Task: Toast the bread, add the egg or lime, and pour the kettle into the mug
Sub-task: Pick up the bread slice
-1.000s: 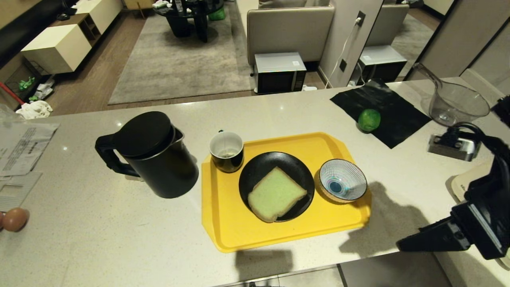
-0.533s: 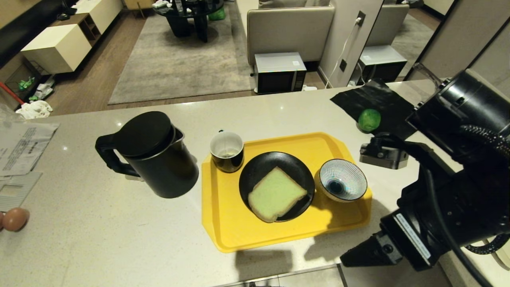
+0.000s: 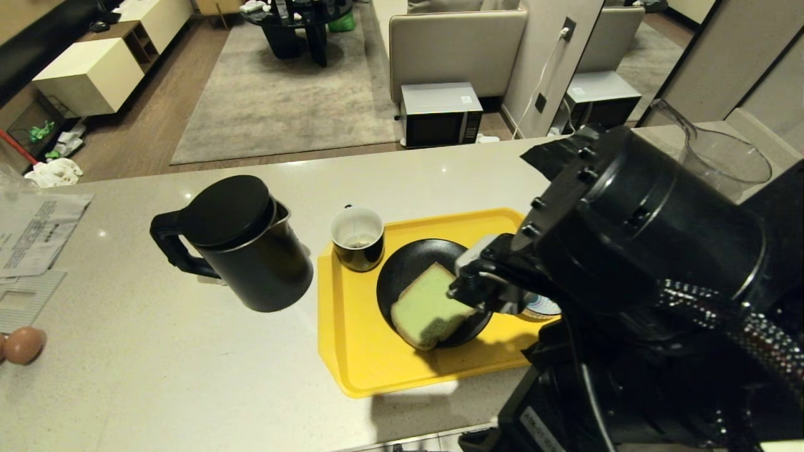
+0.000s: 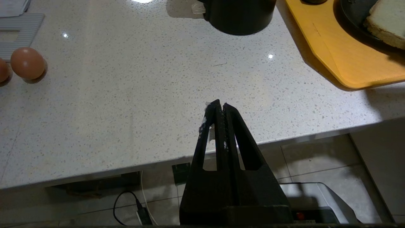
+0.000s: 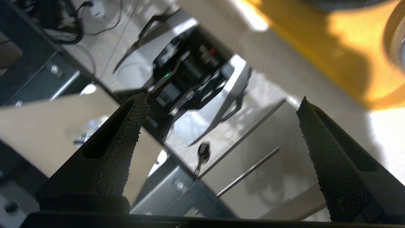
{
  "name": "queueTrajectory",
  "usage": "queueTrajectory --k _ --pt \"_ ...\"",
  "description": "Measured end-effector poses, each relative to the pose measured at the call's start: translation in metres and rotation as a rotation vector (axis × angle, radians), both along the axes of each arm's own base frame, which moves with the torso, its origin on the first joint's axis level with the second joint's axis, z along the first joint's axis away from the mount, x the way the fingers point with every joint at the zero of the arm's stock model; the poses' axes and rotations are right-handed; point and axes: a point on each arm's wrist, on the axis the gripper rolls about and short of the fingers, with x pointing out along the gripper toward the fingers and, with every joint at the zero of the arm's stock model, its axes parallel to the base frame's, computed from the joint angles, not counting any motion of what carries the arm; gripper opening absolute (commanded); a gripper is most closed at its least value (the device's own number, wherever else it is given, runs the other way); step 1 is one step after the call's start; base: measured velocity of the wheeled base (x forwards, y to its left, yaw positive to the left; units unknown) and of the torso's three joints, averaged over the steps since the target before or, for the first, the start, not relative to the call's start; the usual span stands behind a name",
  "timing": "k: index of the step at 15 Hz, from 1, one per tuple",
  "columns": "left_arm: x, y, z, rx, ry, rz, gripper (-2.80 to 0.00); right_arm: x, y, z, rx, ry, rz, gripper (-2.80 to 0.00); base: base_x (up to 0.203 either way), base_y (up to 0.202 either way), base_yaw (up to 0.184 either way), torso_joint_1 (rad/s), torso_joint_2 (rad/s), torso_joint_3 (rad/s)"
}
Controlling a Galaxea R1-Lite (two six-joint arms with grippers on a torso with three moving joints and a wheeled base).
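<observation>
A pale speckled table is seen from above, with a yellow tray set near its middle. On the tray a black plate carries the bread, a pale green square slice lying flat. At the tray's far-left corner the mug stands upright, black outside and white inside. Just left of the tray, on the bare table, the kettle is placed with its round lid on and its loop handle turned to the left. A brown egg rests at the far-left edge of the table, well apart from the tray, and in the left wrist view it is seen beside part of another. Papers lie behind it.

The right side of the head view is filled by the right arm, which hides the tray's right part and most of a striped bowl; a clear glass jug shows behind it. The right claw is spread wide and empty, held over the table's near edge by the tray corner. The left claw is pressed closed on nothing, at the near edge of the table. The lime cannot be seen.
</observation>
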Motion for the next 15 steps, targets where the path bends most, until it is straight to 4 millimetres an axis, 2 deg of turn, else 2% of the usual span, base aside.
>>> queueTrajectory --k 4,8,11,15 --pt "0.000 0.000 0.000 0.000 0.000 0.000 -2.80 -0.001 0.039 -0.008 -0.041 -0.070 0.026 0.00 0.000 0.000 0.000 0.000 0.00 0.000" --pt "0.000 0.000 0.000 0.000 0.000 0.000 -2.80 0.013 0.063 -0.028 -0.113 -0.110 -0.021 0.00 0.000 0.000 0.000 0.000 0.00 0.000" --pt "0.000 0.000 0.000 0.000 0.000 0.001 -2.80 0.034 0.070 -0.037 -0.136 -0.124 -0.078 0.00 0.000 0.000 0.000 0.000 0.00 0.000" --pt "0.000 0.000 0.000 0.000 0.000 0.000 -2.80 0.059 0.067 -0.046 -0.162 -0.127 -0.151 0.00 0.000 0.000 0.000 0.000 0.00 0.000"
